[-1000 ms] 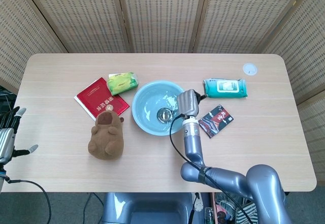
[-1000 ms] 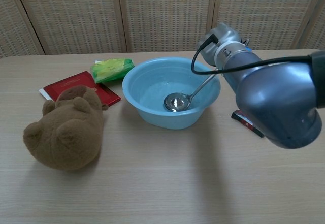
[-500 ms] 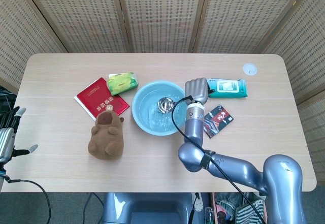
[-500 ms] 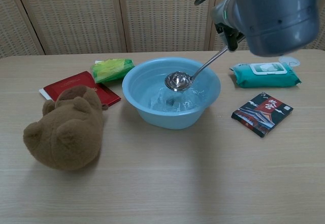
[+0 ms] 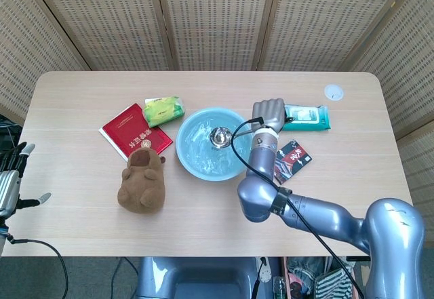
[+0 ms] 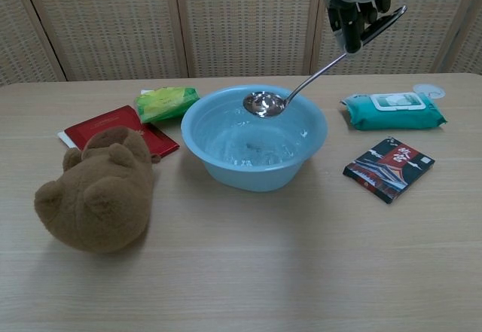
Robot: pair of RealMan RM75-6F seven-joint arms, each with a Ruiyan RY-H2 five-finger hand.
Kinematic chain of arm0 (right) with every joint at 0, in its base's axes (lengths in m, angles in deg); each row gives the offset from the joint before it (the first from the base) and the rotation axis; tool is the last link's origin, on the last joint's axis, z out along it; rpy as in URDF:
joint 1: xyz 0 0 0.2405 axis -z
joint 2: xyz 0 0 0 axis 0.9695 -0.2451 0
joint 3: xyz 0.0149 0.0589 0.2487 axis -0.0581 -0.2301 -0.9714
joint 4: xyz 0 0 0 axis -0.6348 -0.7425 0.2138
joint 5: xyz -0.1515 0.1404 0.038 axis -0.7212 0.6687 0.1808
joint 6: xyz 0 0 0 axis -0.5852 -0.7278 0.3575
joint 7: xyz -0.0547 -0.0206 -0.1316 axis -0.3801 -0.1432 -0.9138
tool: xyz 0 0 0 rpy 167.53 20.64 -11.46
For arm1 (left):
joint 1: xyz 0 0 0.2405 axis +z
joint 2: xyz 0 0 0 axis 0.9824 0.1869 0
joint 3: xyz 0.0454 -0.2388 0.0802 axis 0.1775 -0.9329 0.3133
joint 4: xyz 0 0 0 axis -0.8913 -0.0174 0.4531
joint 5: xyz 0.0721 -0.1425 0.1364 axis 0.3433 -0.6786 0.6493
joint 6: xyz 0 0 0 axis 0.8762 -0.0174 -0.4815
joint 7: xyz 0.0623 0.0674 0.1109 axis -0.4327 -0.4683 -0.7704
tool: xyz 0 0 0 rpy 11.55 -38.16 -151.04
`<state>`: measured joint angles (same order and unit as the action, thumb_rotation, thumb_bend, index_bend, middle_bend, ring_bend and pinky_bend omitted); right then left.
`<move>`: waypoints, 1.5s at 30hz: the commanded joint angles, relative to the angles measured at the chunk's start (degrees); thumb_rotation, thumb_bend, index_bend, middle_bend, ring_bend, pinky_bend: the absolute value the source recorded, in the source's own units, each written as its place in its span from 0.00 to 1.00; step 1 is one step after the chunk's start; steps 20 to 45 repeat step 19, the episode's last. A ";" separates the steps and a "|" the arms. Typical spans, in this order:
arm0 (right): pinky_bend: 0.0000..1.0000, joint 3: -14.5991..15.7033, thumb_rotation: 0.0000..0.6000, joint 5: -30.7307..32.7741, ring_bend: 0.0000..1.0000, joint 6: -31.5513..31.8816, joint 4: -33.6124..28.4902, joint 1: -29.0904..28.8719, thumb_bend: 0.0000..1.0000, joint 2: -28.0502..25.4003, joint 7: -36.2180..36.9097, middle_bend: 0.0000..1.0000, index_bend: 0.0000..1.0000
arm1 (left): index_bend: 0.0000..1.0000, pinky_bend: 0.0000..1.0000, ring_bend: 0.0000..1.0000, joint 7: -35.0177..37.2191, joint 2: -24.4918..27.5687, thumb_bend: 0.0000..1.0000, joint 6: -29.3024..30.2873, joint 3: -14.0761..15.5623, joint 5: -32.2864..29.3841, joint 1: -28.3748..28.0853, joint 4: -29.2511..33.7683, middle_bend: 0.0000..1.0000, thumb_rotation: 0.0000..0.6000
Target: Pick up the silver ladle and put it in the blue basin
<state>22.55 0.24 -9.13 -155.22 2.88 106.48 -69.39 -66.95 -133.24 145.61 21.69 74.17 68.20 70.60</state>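
The robot's right hand point(image 6: 360, 10) grips the upper end of the silver ladle point(image 6: 301, 83), fingers closed around the handle, holding it tilted above the blue basin point(image 6: 297, 147). The ladle's bowl hangs over the basin's far side, level with the rim and clear of the bottom in the chest view; from the head view it sits inside the basin's outline point(image 5: 196, 153). The left hand point(image 5: 12, 180) shows only at the left edge of the head view, off the tabletop point(image 5: 339, 197), its fingers spread and holding nothing. To the basin's left lie a brown plush bear point(image 6: 94, 196), a red booklet point(image 6: 94, 125) partly under the bear's head, and a green packet point(image 6: 166, 102). To the basin's right sit a teal pack of wipes point(image 6: 392, 110) and, nearer the front edge, a dark sachet point(image 6: 388, 168). A small white disc point(image 5: 333, 92) rests near the far right corner.
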 commanded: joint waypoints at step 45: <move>1.00 0.12 1.00 5.75 0.91 1.69 -1.68 -3.12 0.72 -3.22 2.21 0.98 0.76 | 0.00 0.00 0.00 -0.08 -0.08 0.00 -0.27 0.08 -0.18 -0.19 -0.14 0.00 1.00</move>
